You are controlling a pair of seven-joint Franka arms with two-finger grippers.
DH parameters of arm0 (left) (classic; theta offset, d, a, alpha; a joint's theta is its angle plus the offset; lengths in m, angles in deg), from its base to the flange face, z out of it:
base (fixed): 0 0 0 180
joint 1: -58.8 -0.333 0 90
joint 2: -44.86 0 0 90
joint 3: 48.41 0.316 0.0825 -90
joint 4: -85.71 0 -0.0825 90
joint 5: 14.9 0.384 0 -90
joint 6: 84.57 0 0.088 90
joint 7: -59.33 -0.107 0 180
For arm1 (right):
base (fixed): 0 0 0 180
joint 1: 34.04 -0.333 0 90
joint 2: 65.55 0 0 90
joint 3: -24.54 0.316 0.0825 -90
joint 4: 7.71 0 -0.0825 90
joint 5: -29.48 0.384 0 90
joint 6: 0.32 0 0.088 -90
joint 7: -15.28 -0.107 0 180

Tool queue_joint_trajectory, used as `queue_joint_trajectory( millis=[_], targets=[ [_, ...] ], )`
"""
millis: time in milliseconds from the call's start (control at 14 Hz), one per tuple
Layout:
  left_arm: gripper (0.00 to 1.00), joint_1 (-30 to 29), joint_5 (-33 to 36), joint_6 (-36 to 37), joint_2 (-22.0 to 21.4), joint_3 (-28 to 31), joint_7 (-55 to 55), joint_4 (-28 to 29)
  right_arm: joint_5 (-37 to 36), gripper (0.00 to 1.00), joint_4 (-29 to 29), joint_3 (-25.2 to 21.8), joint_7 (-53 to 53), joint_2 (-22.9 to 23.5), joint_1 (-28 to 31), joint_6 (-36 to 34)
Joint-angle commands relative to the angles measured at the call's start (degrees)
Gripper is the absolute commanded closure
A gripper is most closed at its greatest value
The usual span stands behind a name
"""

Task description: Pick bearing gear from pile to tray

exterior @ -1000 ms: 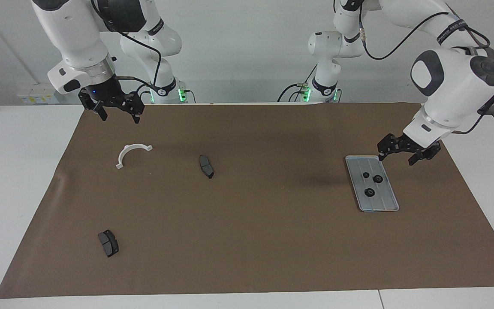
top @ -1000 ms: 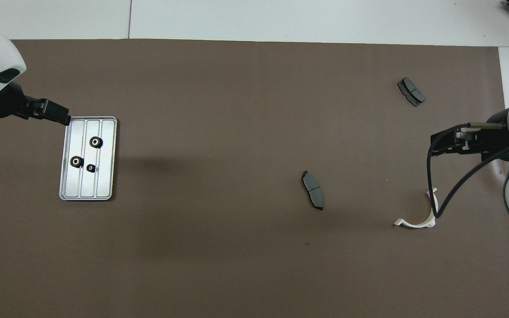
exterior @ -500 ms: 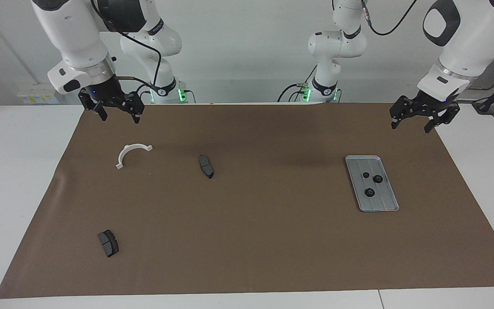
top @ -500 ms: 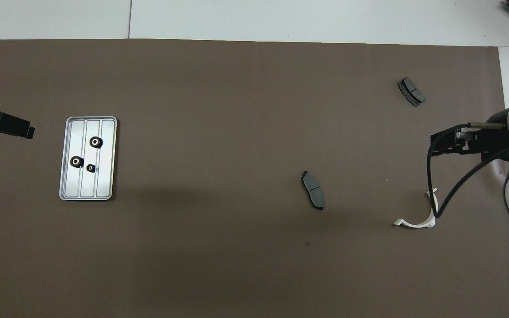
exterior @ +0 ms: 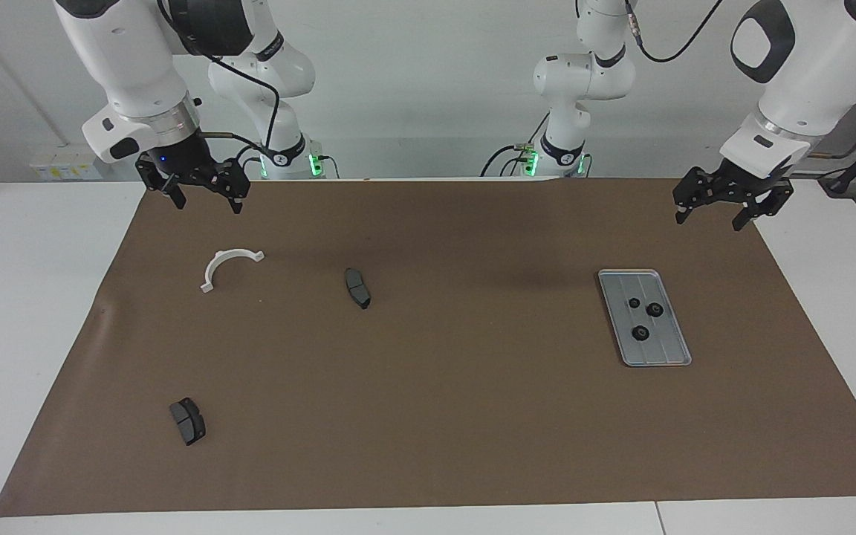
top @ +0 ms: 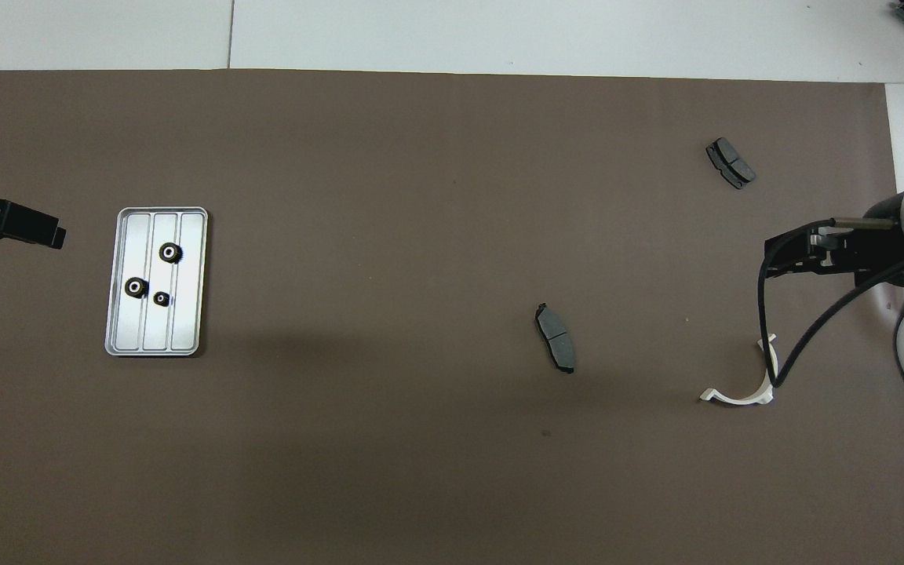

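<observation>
Now the three small black gears [exterior: 643,314] lie in the tray [exterior: 671,353], and the tray lies below the spread, empty fingers of the left gripper [exterior: 718,215], with its long side running away from them. No gear is left on the mat, I think. The right gripper [exterior: 205,199], also spread and empty, waits over the mat edge near the white bracket [exterior: 226,267]. I can read no writing.

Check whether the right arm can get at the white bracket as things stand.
Probably yes: the right gripper hangs open and empty over the mat beside the white bracket, which lies alone with nothing over it.
</observation>
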Motion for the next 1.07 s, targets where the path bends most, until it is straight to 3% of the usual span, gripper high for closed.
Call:
queue_joint_trajectory(
  millis=[0, 1000],
  targets=[
    [0.00, -0.43, 0.99, -0.35, -0.67, -0.44, -0.47, 0.81, 1.48, 0.00, 0.60, 0.02, 1.77, -0.52, 0.55, 0.17],
    [0.00, -0.51, 0.99, -0.96, -0.67, -0.44, -0.39, 0.81, 1.48, 0.00, 0.60, 0.02, 1.77, -0.52, 0.55, 0.17]
  ],
)
